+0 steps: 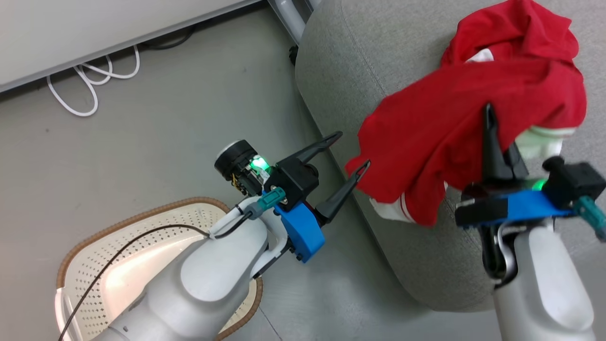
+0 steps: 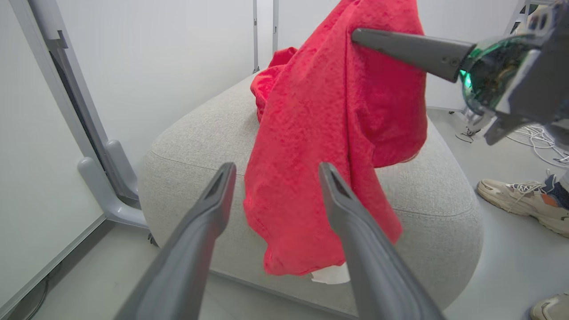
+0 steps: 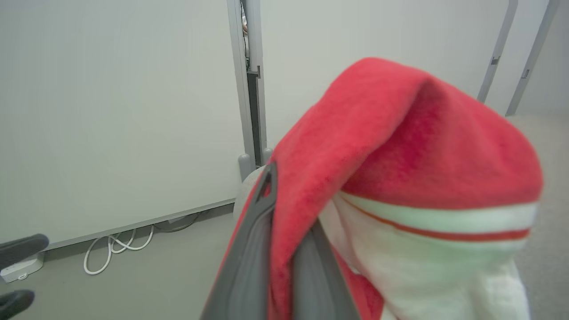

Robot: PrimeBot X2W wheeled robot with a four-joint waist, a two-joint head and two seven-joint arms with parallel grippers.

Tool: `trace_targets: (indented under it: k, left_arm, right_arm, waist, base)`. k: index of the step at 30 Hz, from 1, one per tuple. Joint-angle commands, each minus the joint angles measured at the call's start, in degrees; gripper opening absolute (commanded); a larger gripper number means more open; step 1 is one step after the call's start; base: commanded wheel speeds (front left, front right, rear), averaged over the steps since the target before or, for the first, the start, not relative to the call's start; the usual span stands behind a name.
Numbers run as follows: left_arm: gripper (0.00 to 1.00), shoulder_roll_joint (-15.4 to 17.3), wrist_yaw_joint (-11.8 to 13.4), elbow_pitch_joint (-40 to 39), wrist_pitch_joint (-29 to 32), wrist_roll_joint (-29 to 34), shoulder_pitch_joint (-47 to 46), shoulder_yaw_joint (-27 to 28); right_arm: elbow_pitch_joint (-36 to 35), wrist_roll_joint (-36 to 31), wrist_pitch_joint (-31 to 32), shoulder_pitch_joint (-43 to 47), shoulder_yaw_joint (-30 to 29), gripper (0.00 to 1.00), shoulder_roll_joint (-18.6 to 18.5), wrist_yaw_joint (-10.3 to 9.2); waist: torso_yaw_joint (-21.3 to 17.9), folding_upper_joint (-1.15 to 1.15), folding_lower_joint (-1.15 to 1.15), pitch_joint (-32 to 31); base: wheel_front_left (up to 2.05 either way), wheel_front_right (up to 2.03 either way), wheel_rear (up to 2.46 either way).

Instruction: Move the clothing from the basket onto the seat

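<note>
One piece of red clothing (image 1: 450, 94) hangs clamped tight in my right claw (image 1: 488, 112), held high so it drapes onto the seat (image 1: 341, 47). At its nine o'clock, my left claw (image 1: 352, 149) gapes empty. At seven o'clock is the basket (image 1: 142, 217).

The clothing (image 1: 473, 109) is bright red, with white trim and a thin red stripe across a white band. The seat (image 1: 341, 61) is pale grey. At seven o'clock in the head view the basket (image 1: 94, 265) is cream-white, dotted with small holes, with a brown woven-look rim. The left gripper (image 1: 352, 149) and right gripper (image 1: 487, 113) have dark grey fingers on blue mounts. At ten o'clock a white cable (image 1: 90, 85) lies on grey floor (image 1: 165, 132).
</note>
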Motion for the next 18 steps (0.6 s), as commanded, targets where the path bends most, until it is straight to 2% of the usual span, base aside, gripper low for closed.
trace_targets:
  k: [1, 4, 9, 18]
  left_arm:
    - [1.00, 0.7, 0.3, -0.5, -0.1, -0.3, -0.8, 0.3]
    - [1.00, 1.5, 0.7, -1.2, 0.2, -0.1, -1.7, 0.6]
    - [1.00, 3.0, 1.1, -2.7, 1.1, 0.6, -3.6, 0.7]
    - [1.00, 6.0, 1.4, -7.1, 3.8, 2.3, -8.4, 0.9]
  right_arm:
    - [-1.3, -1.2, 0.0, -3.2, 0.2, 0.00, 0.0, -0.04]
    - [-3.2, -2.9, 0.0, -7.6, -0.6, 0.00, 0.0, -0.04]
    - [-6.7, -4.1, 0.0, -16.4, -4.1, 0.00, -2.6, -0.04]
    - [-10.3, -3.0, 0.0, -29.9, -17.3, 0.00, -12.9, -0.04]
  waist:
    - [0.1, 0.00, 0.00, 1.1]
    - [0.3, 0.00, 0.00, 2.9]
    - [0.9, 0.00, 0.00, 7.2]
    - [1.9, 0.00, 0.00, 17.4]
  base:
    - [0.00, 0.00, 0.00]
    - [0.00, 0.00, 0.00]
    - [0.00, 0.00, 0.00]
    - [0.00, 0.00, 0.00]
